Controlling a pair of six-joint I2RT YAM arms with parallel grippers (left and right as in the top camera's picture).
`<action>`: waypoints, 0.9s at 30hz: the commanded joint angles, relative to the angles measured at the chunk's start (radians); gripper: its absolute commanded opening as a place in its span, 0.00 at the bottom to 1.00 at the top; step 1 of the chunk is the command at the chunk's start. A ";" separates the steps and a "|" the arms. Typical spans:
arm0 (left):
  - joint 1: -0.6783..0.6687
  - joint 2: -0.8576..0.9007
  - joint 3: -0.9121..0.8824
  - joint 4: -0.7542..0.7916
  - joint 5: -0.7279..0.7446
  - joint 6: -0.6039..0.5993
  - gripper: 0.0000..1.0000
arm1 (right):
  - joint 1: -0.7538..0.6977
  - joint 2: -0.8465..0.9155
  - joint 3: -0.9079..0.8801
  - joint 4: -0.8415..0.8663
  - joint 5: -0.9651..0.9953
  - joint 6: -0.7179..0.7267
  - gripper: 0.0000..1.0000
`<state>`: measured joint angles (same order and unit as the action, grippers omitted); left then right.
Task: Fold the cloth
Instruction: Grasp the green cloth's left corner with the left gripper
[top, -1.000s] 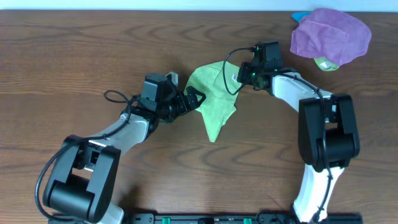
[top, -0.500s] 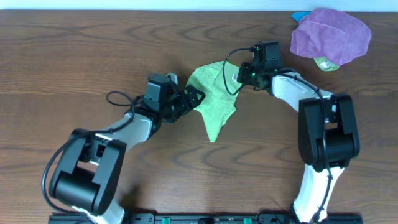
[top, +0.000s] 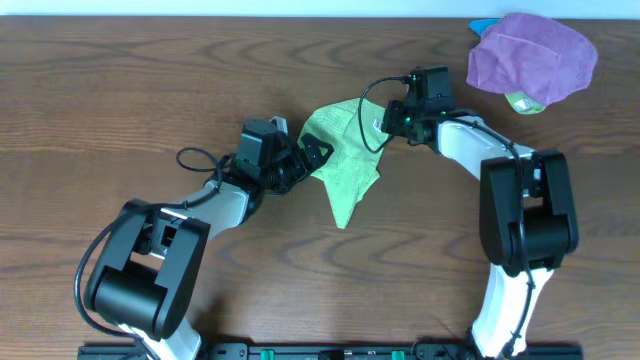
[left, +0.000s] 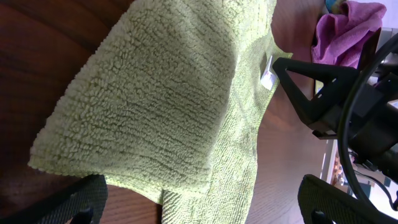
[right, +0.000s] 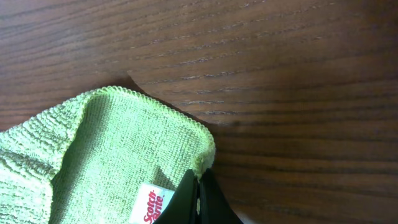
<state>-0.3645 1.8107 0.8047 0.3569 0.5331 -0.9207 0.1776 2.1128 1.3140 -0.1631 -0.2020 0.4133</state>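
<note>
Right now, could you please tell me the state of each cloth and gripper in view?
Green cloth, rumpled on the table, one flap folded over itself.
Left gripper, open at the green cloth's edge, not gripping.
Right gripper, shut on the green cloth's corner beside its tag.
Purple cloth, bunched in a heap, untouched.

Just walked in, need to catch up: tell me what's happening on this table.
A green cloth is being folded on the table. The right gripper is pinched shut on the cloth's edge beside its white tag. The left gripper is wide open at the opposite side, holding nothing. The cloth lies partly doubled over, not neatly folded. A purple cloth sits apart in the far corner.
</note>
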 joint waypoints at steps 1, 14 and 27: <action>-0.010 0.015 0.014 0.003 -0.022 -0.004 0.99 | -0.008 0.014 -0.003 -0.002 0.003 0.001 0.01; -0.037 0.016 0.014 0.006 -0.089 -0.004 0.79 | -0.008 0.014 -0.003 -0.002 0.003 0.001 0.01; -0.037 0.016 0.014 0.023 -0.115 -0.004 0.06 | -0.006 0.014 -0.003 -0.002 0.003 0.001 0.01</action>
<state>-0.4004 1.8118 0.8047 0.3725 0.4320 -0.9310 0.1776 2.1128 1.3140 -0.1631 -0.2020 0.4133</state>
